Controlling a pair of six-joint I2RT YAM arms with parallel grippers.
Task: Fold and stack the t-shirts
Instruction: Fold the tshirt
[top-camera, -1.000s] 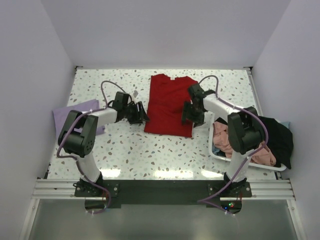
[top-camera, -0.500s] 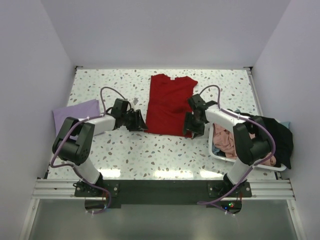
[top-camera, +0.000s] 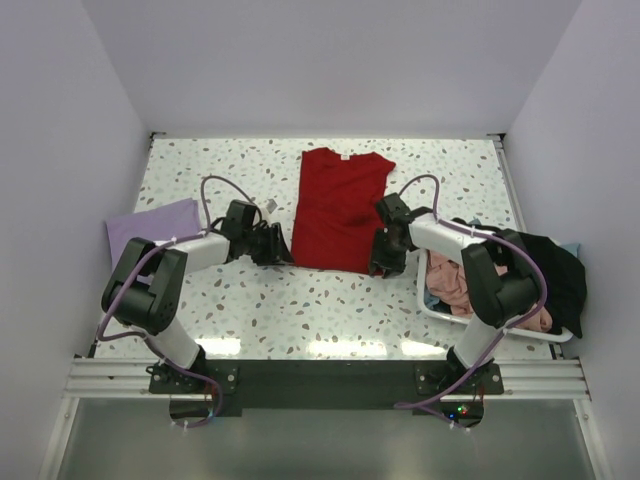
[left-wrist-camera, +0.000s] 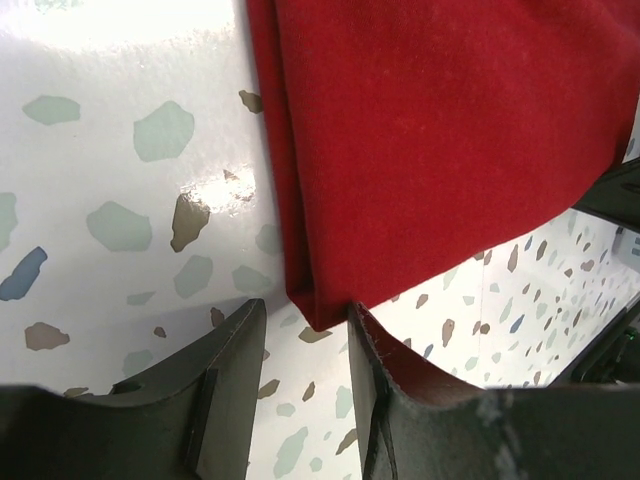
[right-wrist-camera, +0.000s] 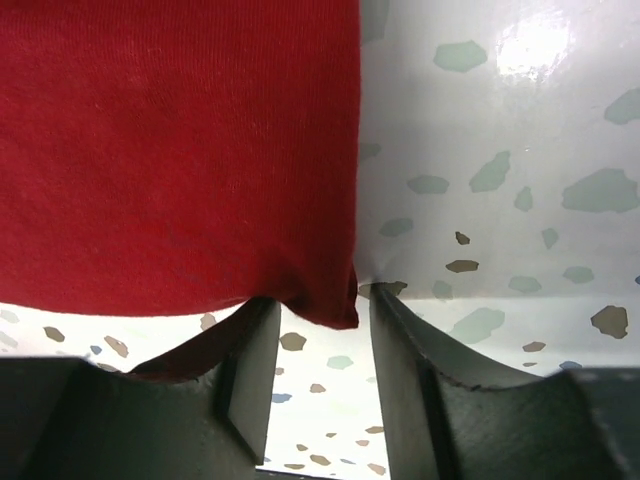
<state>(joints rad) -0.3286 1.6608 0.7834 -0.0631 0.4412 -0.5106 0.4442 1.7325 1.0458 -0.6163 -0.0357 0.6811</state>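
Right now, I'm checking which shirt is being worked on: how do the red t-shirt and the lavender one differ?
The red t-shirt lies central on the table; the lavender t-shirt lies at its left edge. The left gripper and right gripper straddle the red one's near corners; no gripper is at the lavender one. The red one looks larger than the lavender one. Both lie flat.
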